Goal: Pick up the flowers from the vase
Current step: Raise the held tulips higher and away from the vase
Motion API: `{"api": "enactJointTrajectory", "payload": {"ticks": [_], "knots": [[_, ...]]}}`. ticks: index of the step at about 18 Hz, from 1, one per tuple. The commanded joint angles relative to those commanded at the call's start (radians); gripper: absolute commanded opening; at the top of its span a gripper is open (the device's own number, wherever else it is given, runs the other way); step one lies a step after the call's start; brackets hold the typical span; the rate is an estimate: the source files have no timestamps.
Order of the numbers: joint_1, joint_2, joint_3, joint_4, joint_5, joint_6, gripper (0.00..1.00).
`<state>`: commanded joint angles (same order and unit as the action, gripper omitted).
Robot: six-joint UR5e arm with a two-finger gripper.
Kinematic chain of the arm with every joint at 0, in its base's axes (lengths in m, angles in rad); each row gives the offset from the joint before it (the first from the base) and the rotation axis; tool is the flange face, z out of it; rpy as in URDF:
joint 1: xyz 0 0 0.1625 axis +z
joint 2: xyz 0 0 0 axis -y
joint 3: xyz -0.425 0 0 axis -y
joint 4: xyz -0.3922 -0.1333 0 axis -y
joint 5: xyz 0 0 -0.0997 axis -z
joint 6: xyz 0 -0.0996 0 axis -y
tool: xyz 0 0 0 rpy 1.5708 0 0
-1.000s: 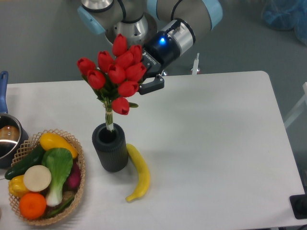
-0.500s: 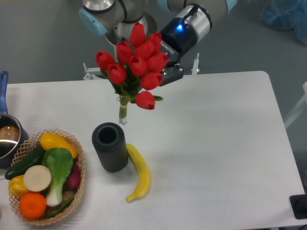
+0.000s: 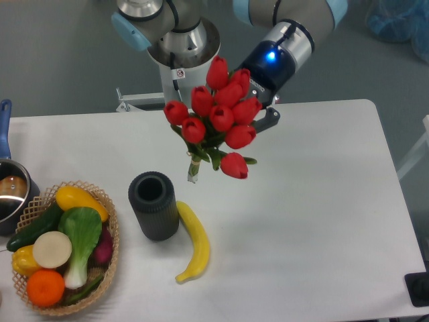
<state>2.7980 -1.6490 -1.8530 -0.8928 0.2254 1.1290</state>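
Observation:
The flowers (image 3: 218,117), a bunch of red tulip buds on green stems, hang in the air above the table, right of and above the vase. Their stem ends (image 3: 193,176) are clear of the vase. My gripper (image 3: 258,121) is shut on the flowers from behind; the buds hide most of its fingers, with one dark finger showing at the right. The vase (image 3: 154,205), a dark ribbed cylinder, stands upright on the table with its mouth open and nothing in it.
A yellow banana (image 3: 194,240) lies right beside the vase. A woven basket (image 3: 110,258) with vegetables and fruit sits at the front left. A pot (image 3: 10,191) with a blue handle stands at the left edge. The white table (image 3: 315,201) extends right.
The flowers have moved right with my gripper. The stems, earlier above the vase mouth, now hang free beside it. The vase stayed put.

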Motion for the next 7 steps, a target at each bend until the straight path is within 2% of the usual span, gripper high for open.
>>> {"api": "enactJointTrajectory", "payload": {"ticks": [7], "knots": [[0.002, 0.008, -0.011, 0.003, 0.006, 0.002, 0.41]]}}
